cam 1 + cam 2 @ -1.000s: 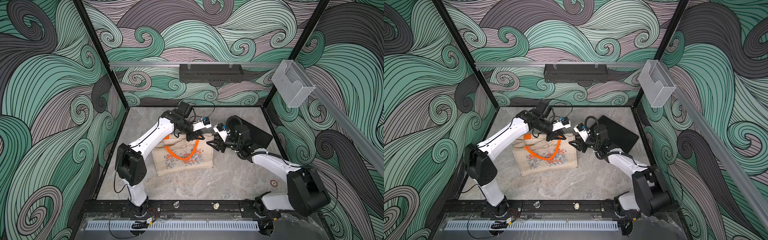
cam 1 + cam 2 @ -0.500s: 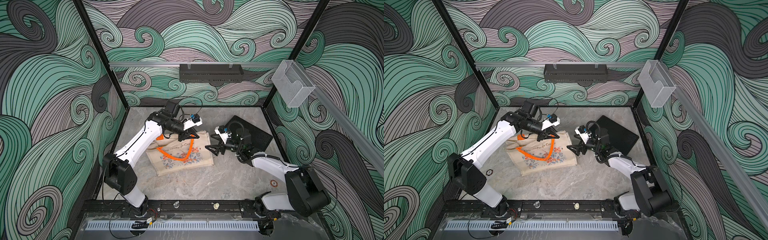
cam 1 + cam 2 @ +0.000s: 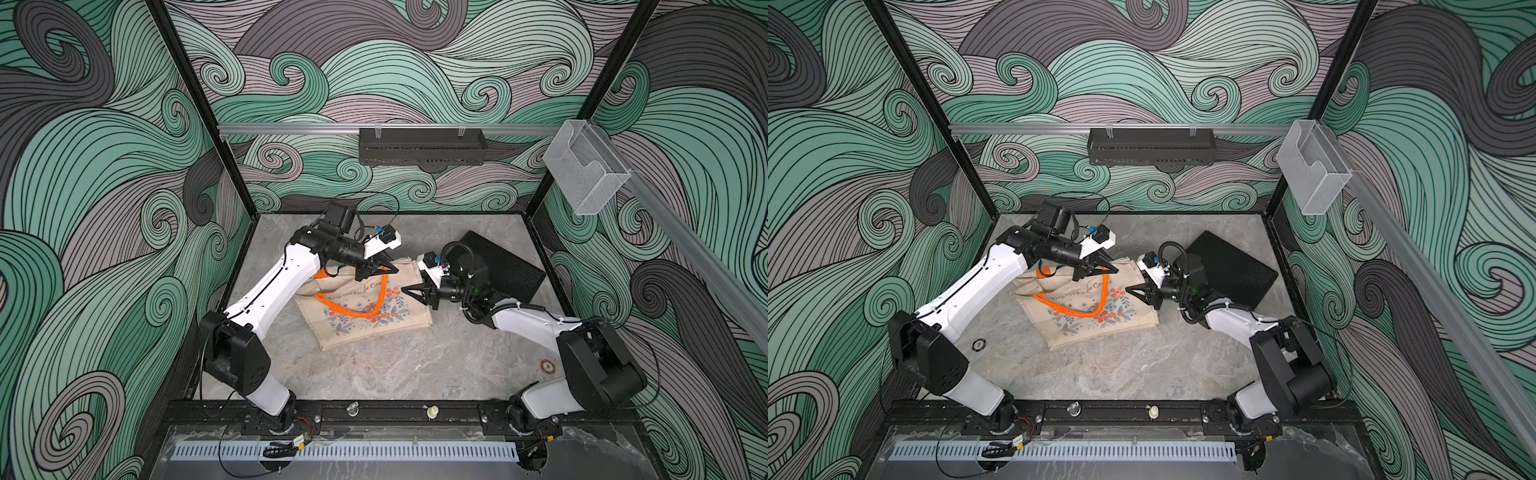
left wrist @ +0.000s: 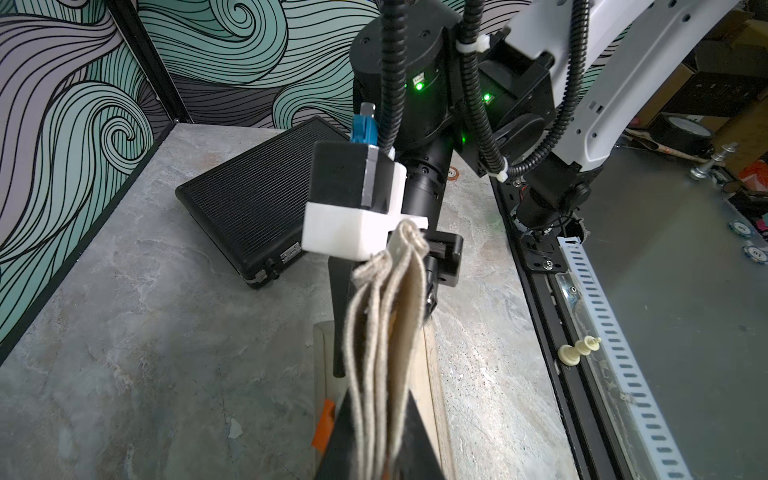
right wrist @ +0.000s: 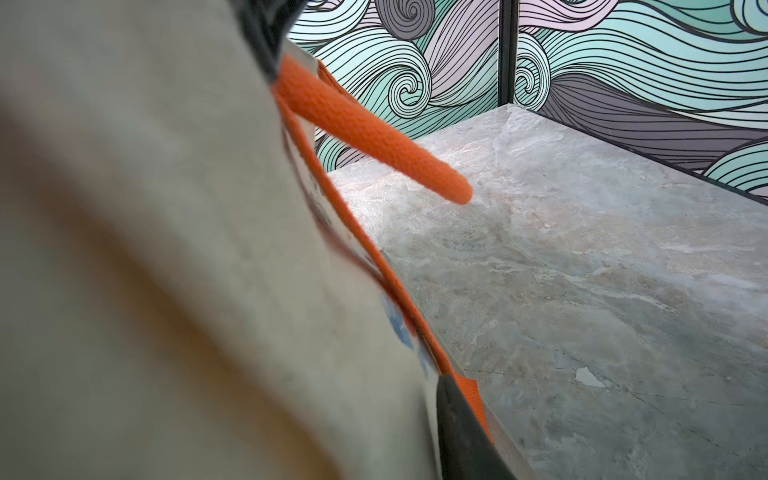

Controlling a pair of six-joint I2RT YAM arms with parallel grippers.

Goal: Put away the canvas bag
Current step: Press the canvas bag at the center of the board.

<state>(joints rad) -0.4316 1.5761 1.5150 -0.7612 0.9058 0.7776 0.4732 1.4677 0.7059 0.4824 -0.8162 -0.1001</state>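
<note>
The beige canvas bag (image 3: 365, 320) (image 3: 1096, 324), with orange handles and a floral print, hangs tilted over the stone table in both top views. My left gripper (image 3: 392, 271) (image 3: 1112, 270) is shut on its far top edge. The folded canvas (image 4: 399, 316) runs out from between those jaws in the left wrist view. My right gripper (image 3: 405, 290) (image 3: 1129, 289) has come in from the right and is closing on the bag's right end. In the right wrist view the bag (image 5: 166, 249) fills the left side, an orange handle (image 5: 374, 137) sticks out, and only one finger (image 5: 461, 440) shows.
A flat black ribbed case (image 3: 503, 266) lies behind the right arm. A black rack (image 3: 422, 145) hangs on the back rail and a clear holder (image 3: 582, 166) on the right rail. A poker chip (image 3: 547, 366) lies near the right arm's base, and a chess piece (image 3: 432, 411) lies on the front rail.
The right gripper closed partway on the bag's right end. The left arm's elbow swung left and toward the front while it kept its hold on the bag.
</note>
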